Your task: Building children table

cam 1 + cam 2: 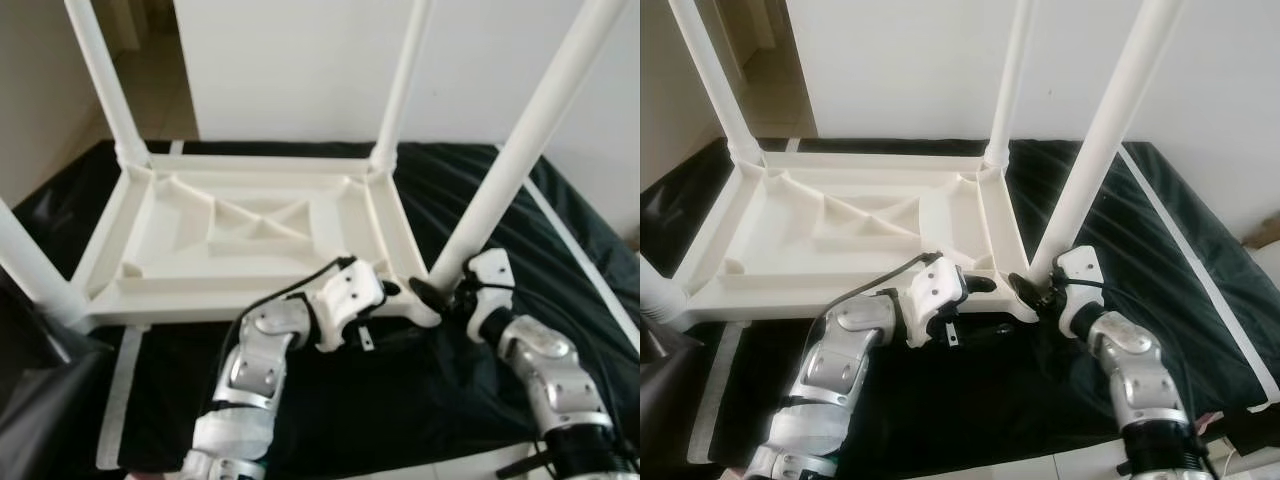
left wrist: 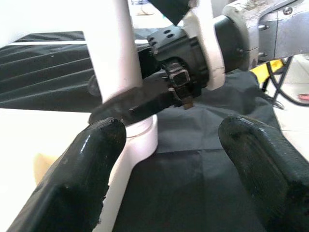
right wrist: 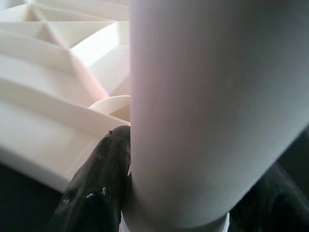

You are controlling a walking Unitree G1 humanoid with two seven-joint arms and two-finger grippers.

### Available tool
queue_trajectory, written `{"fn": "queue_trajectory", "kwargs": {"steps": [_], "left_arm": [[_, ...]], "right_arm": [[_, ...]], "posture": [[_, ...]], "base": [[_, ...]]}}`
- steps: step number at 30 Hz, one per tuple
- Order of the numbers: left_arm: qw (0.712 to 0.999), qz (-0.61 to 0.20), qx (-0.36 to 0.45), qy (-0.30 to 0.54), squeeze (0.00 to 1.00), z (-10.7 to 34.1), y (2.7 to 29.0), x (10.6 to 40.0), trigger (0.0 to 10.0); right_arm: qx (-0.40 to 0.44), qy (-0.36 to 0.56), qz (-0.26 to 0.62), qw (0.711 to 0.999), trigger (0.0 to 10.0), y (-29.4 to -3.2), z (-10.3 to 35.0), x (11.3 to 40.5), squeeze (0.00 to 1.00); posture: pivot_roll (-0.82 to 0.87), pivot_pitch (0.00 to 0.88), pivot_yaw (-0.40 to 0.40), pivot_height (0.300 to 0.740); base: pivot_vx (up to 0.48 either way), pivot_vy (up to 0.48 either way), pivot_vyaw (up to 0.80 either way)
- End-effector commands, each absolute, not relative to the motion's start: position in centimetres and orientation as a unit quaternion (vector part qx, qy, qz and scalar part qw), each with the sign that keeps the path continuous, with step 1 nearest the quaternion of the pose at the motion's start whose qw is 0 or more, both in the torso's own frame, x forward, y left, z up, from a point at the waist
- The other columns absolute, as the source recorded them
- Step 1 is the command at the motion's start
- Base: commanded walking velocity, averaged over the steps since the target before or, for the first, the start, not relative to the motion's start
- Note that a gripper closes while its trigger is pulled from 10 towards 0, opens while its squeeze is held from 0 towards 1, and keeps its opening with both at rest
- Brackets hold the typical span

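Seating the near right leg of the upturned table.
Your right gripper is closed on the white plastic round leg at its socket; keep it upright and turn gently. The left gripper, fingers apart, waits beside the white ribbed plastic tabletop on black cloth. I count four legs, one top.

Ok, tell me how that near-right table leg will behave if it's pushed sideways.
The leg looks like stiff plastic tube, probably light. Long and upright in its corner socket, it may lever or wobble there. Its smooth surface could slip in the right gripper.
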State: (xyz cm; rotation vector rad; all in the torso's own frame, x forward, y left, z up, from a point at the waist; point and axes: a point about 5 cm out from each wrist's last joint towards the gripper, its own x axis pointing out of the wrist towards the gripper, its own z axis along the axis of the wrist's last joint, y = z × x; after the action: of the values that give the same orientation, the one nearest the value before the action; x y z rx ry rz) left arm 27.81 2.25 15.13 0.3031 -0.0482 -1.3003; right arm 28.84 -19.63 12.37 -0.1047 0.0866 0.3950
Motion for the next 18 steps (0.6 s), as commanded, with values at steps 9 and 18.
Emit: {"fn": "queue_trajectory", "kwargs": {"steps": [9, 18], "left_arm": [[0.852, -0.507, 0.131, -0.017, 0.0, 14.4, 2.4, 28.5, 10.0], [0.856, -0.501, 0.13, -0.012, 0.0, 14.1, 2.5, 28.5, 10.0]], "right_arm": [[0.011, 0.093, 0.024, 0.995, 10.0, -18.6, 10.6, 26.9, 0.0], [0.045, 0.101, -0.124, 0.986, 10.0, -17.7, 10.3, 26.3, 0.0]], "posture": [[-0.02, 0.0, -0.085, 0.74], [-0.02, 0.0, -0.084, 0.74]], "base": [[0.0, 0.0, 0.0], [0.0, 0.0, 0.0]]}}
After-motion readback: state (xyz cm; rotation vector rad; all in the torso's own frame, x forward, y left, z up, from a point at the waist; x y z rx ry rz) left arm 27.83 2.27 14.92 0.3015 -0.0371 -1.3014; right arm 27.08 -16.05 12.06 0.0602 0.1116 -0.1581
